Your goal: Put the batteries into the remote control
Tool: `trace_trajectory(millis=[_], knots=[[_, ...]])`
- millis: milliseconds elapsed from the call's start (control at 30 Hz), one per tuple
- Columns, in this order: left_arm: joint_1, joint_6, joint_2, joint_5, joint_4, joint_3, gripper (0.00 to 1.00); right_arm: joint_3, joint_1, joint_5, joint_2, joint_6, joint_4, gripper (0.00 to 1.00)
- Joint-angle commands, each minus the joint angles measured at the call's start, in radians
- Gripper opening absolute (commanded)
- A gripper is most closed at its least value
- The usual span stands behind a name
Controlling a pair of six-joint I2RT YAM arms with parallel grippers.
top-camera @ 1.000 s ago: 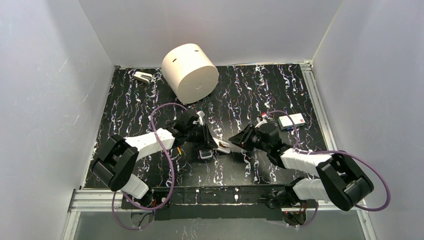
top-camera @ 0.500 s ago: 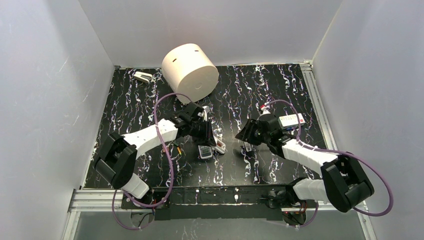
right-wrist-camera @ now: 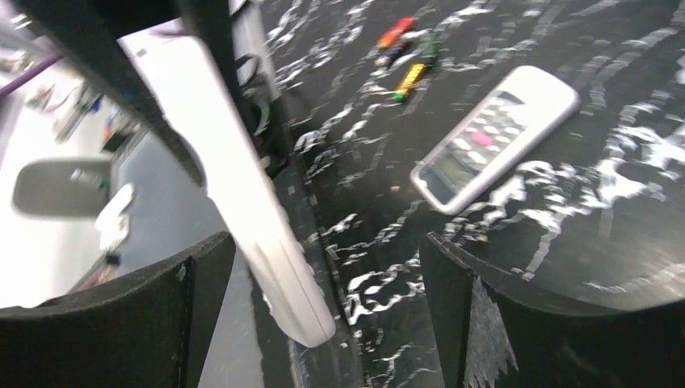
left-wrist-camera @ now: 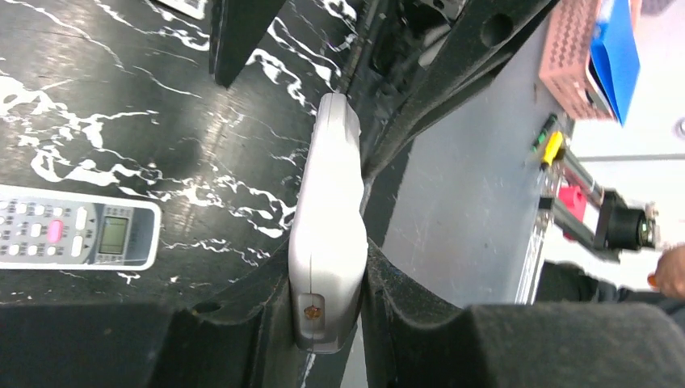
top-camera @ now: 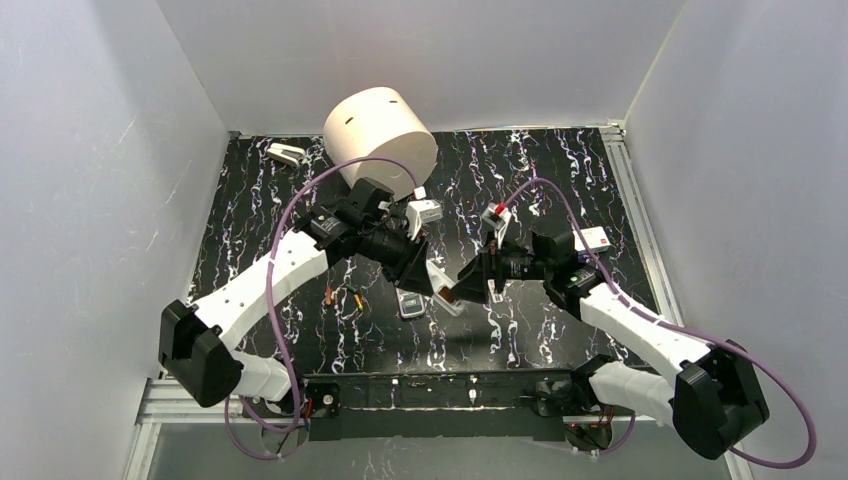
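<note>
My left gripper (top-camera: 418,272) (left-wrist-camera: 327,275) is shut on a white remote control (top-camera: 440,295) (left-wrist-camera: 327,234), held edge-on above the table. The remote's free end (right-wrist-camera: 266,242) lies between the wide-open fingers of my right gripper (top-camera: 462,288) (right-wrist-camera: 323,250), close to the left finger and far from the right one. Three small batteries (top-camera: 345,297) (right-wrist-camera: 408,52), orange-red and greenish, lie loose on the table left of the grippers.
A second remote (top-camera: 408,305) (left-wrist-camera: 77,236) (right-wrist-camera: 493,137) lies face up on the black marbled table (top-camera: 520,340). A big white cylinder (top-camera: 380,145) stands at the back. A small white piece (top-camera: 285,153) sits back left, a white card (top-camera: 585,240) at right.
My right gripper has opened wide and swung in around the held remote's free end. My left arm has lifted and shifted back with the remote still gripped.
</note>
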Motion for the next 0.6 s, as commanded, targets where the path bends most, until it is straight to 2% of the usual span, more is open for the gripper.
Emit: trace_trajectory(millis=[0,200,333,433,500,567], knots=[[-0.006,0.156,-0.050,0.141,-0.159,0.034,0.00,0.080,0.070,-0.230,-0.026,-0.105,-0.032,0.90],[-0.006,0.169,-0.116,0.135,-0.176,0.042,0.00,0.128,0.248,-0.163,-0.010,-0.134,-0.101,0.68],[-0.006,0.172,-0.148,0.126,-0.188,0.036,0.00,0.134,0.274,-0.161,-0.006,-0.088,-0.068,0.52],[-0.005,0.160,-0.176,0.114,-0.188,0.039,0.00,0.136,0.279,-0.151,-0.013,-0.058,-0.047,0.35],[-0.004,0.138,-0.198,0.114,-0.169,0.042,0.09,0.124,0.281,-0.136,-0.017,0.000,0.020,0.23],[-0.004,0.093,-0.226,0.107,-0.127,0.037,0.32,0.105,0.280,-0.103,-0.023,0.068,0.104,0.18]])
